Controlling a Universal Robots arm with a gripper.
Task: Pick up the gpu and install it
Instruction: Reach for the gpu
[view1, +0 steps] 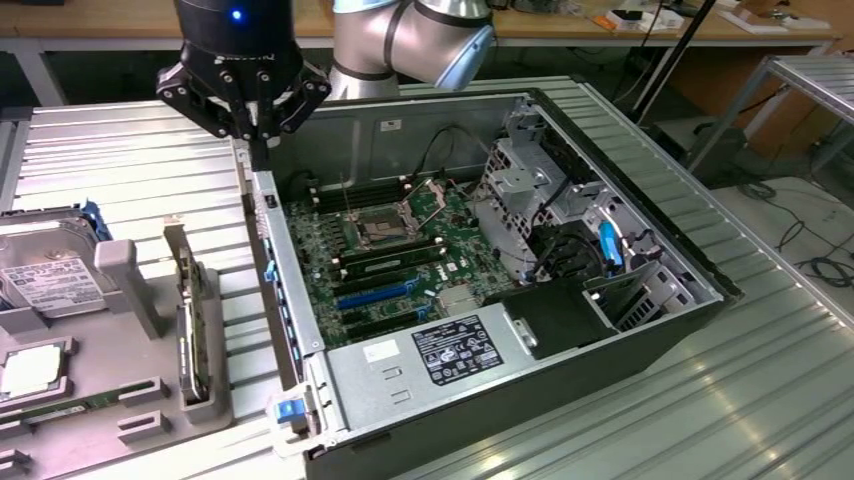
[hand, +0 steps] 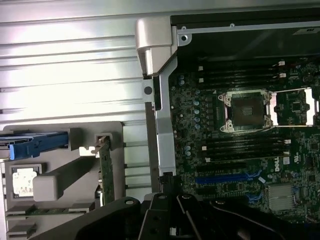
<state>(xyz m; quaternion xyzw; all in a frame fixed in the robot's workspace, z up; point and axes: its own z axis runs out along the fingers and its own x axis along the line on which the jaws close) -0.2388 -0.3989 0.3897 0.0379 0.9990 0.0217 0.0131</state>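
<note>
The hand (view1: 258, 135) is clenched on nothing and hangs above the side wall of the open computer case (view1: 627, 360) on the exterior view's left. The gpu (view1: 191, 318) stands on edge in a slot of the gray holder (view1: 134, 290) on the table (view1: 120, 160), well apart from the hand.

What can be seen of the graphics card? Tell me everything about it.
The graphics card is a thin, flat, dark card with a silvery metal edge. It stands on its long edge in a slot of the grey holder, outside the open computer case. Only the holder touches it.
</note>
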